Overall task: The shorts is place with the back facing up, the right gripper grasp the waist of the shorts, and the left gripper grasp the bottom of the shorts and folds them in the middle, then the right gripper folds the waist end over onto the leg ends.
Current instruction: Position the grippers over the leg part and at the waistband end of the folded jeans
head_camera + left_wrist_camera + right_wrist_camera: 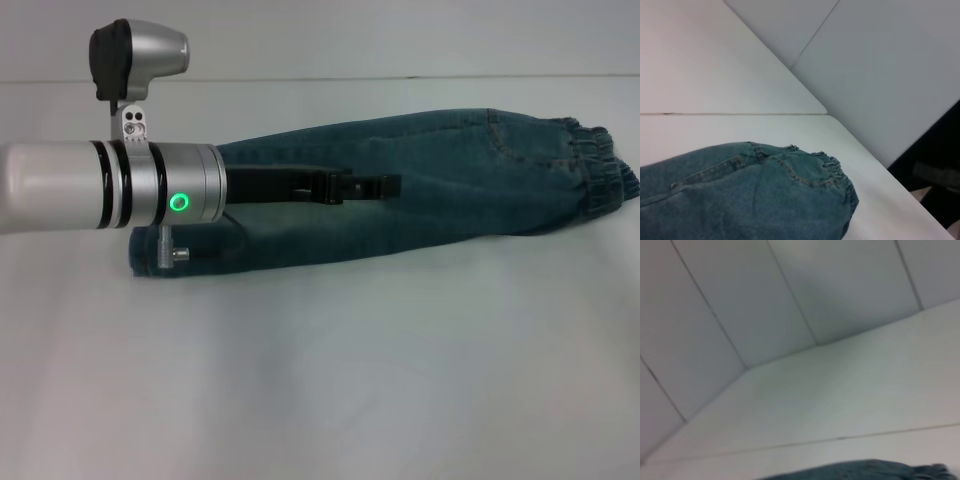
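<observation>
Head view looks down from above; both wrist views low, close, sharing shorts (750, 195) waistband, wall.

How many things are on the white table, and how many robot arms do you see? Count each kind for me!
Shorts: 1, blue denim, lying across the table
Robot arms: 1, the left arm, its pincer over the shorts
Total: 2

No readable text, label, brand, number or sign appears in any view.
</observation>
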Robot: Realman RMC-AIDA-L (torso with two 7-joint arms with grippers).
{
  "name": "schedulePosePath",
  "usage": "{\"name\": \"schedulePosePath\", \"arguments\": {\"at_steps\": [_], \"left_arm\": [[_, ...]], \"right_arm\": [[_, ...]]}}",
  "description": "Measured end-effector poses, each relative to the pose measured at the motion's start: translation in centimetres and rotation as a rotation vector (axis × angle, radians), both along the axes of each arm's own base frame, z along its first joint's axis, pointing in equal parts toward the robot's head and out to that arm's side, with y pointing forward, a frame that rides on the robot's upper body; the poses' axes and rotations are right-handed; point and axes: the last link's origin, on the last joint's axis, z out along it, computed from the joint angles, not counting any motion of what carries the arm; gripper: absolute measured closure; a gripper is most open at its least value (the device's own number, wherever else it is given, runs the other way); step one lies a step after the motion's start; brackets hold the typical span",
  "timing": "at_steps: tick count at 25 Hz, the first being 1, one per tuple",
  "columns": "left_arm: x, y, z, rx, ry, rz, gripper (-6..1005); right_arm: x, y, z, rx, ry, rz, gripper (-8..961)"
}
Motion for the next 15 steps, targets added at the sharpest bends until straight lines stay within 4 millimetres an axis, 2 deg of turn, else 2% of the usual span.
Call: {"name": "schedulePosePath", "arguments": {"at_steps": [7,15], "left_arm": [[0.6,0.1,0.0,0.000,0.010,-0.052,151],[1.6,-0.1,-0.5,-0.022,0.035,-0.124,150]], "right_arm": [[-0.6,-0.9,0.2,-0.045,0.144,-0.025,69],[-0.5,-2.1,-0.4,-0.092,0.174,-0.025,71]]}}
